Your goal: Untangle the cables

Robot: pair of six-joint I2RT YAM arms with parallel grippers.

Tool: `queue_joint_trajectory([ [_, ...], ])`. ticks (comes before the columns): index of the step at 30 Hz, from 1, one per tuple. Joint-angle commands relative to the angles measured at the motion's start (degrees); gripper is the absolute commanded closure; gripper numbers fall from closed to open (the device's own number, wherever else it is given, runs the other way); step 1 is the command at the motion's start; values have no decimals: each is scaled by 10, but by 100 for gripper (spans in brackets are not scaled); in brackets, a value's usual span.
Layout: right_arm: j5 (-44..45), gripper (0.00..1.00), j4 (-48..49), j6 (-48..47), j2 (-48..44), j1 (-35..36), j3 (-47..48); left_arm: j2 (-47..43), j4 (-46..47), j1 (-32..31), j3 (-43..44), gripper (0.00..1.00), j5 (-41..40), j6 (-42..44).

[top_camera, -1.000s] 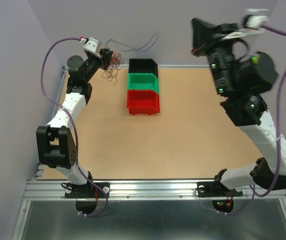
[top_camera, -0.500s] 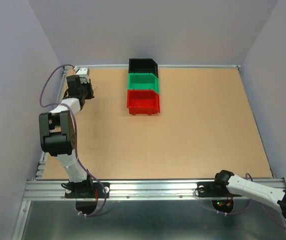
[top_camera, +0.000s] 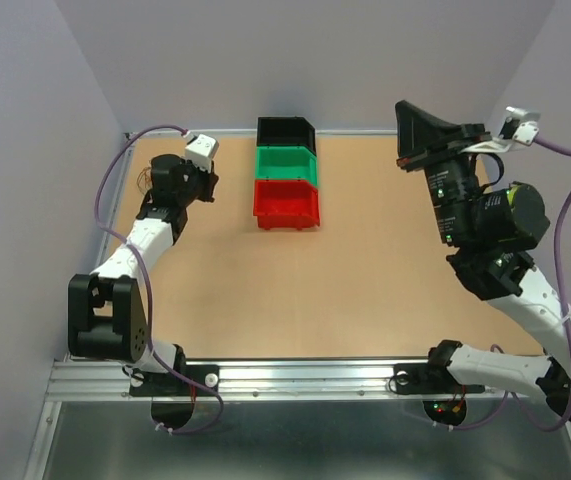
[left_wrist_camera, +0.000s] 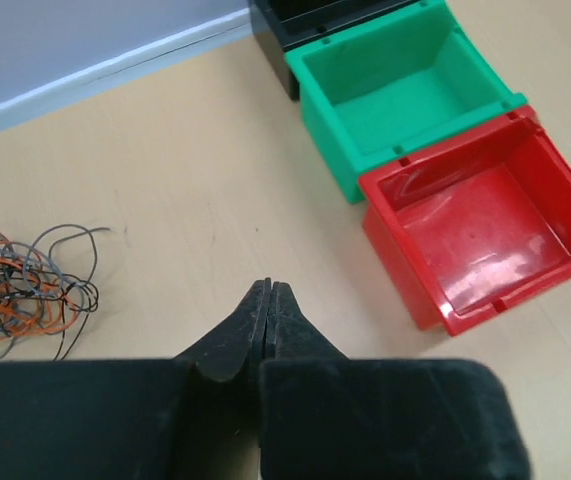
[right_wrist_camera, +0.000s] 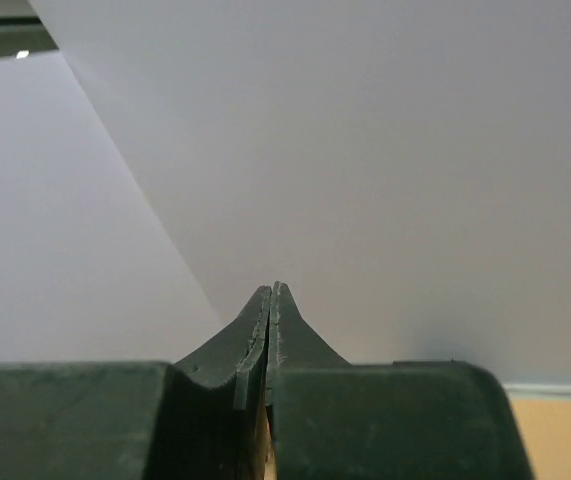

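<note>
The light is bright and soft all over, and it seems to come from above. In the top view the table (top_camera: 365,250) is evenly lit, with only a faint shadow beside the boxes (top_camera: 286,165). The walls lean outward at the edges of that view. In the left wrist view the red box (left_wrist_camera: 485,235) has a white shine on its floor, and the left hand (left_wrist_camera: 270,292), so close up, looks a bit fuzzy. In the right wrist view the wall (right_wrist_camera: 385,150) is pale, with a darker grey part on the right
</note>
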Motion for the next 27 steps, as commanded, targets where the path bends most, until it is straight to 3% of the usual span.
queue_joint_trajectory([
  [1,-57,99,52,42,-61,1,-55,-60,14,-13,-6,82,-38,14],
  [3,-67,99,53,59,-64,0,-107,-61,10,-11,1,63,-71,8],
  [5,-66,96,59,63,-61,0,-138,-56,13,-11,3,51,-124,5],
  [6,-57,91,69,75,-51,1,-154,-46,18,-5,5,39,-143,-2],
  [8,-63,83,58,77,-34,1,-155,-29,12,8,16,24,-170,-11],
  [9,-68,73,31,79,-13,1,-153,-9,3,33,31,2,-162,-22],
  [11,-68,59,15,79,3,0,-162,15,-9,51,62,1,-154,-35],
  [12,-66,37,11,78,7,1,-172,26,-17,87,71,1,-153,-39],
  [13,-66,28,14,78,5,0,-201,47,-19,96,79,1,-154,-43],
  [16,-51,9,19,79,-5,0,-237,103,-40,118,123,1,-171,-40],
  [20,-52,4,21,85,-17,1,-283,195,-74,130,208,1,-182,-37],
  [27,-75,2,20,112,-47,1,-362,429,-268,114,512,1,-129,-22],
])
